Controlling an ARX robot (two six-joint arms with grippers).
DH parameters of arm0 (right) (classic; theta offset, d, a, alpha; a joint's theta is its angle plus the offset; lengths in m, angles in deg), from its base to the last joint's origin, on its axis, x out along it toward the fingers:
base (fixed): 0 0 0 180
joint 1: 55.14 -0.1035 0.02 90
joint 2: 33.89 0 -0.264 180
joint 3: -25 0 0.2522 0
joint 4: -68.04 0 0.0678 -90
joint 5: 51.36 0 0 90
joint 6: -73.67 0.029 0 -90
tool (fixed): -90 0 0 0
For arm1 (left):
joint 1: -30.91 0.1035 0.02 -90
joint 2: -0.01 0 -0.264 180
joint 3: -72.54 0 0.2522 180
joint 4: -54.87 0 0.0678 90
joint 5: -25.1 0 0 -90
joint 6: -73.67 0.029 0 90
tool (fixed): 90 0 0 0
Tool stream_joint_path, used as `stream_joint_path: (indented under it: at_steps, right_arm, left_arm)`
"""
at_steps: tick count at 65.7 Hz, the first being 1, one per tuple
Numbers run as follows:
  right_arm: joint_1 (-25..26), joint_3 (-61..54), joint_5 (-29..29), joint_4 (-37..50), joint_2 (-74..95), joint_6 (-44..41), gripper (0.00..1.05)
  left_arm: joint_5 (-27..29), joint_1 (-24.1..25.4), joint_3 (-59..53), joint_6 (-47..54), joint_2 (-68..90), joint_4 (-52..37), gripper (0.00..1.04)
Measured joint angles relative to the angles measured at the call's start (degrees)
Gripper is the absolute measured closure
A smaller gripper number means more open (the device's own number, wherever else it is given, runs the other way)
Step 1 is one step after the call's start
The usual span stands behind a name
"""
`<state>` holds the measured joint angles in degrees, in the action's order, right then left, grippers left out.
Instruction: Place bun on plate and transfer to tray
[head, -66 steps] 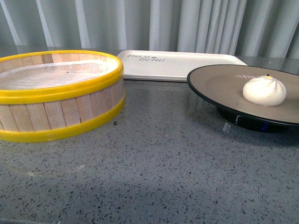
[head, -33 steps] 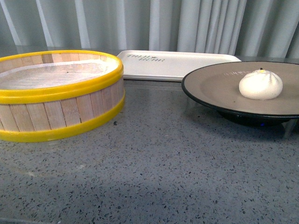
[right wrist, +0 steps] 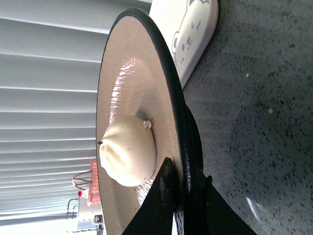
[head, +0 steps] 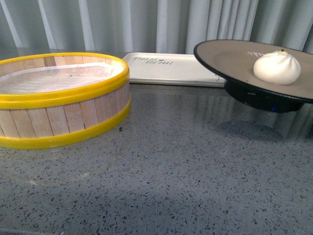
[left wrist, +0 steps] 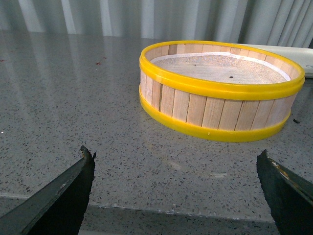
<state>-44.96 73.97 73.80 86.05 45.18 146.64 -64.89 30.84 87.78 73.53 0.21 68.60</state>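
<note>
Since half a second ago the plate (head: 226,57) has risen off the tabletop (head: 171,166) and now hangs tilted over its right side, shadow below it; basket and tray unchanged. Left: left gripper (left wrist: 175,155) hangs low over the tabletop, jaws spread wide, empty, facing the steamer basket (head: 63,98), which sits toward the left edge with only its liner inside. Middle: the tray (head: 171,68) lies flat along the far edge, bare. Right: the plate's left rim overlaps the tray's right end in the front view; whether it is already above the tray or merely in front of it cannot be told. The bun (head: 277,67) rests on the plate's inner surface, right of centre, upright, pleats up. Right gripper (right wrist: 185,191) pinches the plate's near rim, one finger on the inner face touching or just beside the bun, the other under the black rim. Judgement: bun-on-plate step done; the transfer is in hand, in the carry. Next move calls for carrying the plate toward the far edge and leftward over the tray, levelling it so the bun does not roll, then lowering the foot flat inside the tray's lip before letting go.
</note>
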Motion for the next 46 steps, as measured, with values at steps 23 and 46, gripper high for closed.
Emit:
stream_joint_path:
  at_steps: [23,46]
  right_arm:
    - [-0.3,21.7,-2.9,-4.5,13.7,5.1,1.02]
    - [-3.7,39.8,-6.3,-17.7,25.7,4.3,1.02]
  left_arm:
    - [0.0,0.0,0.0,0.0,0.0,0.0,0.07]
    - [0.0,0.0,0.0,0.0,0.0,0.0,0.07]
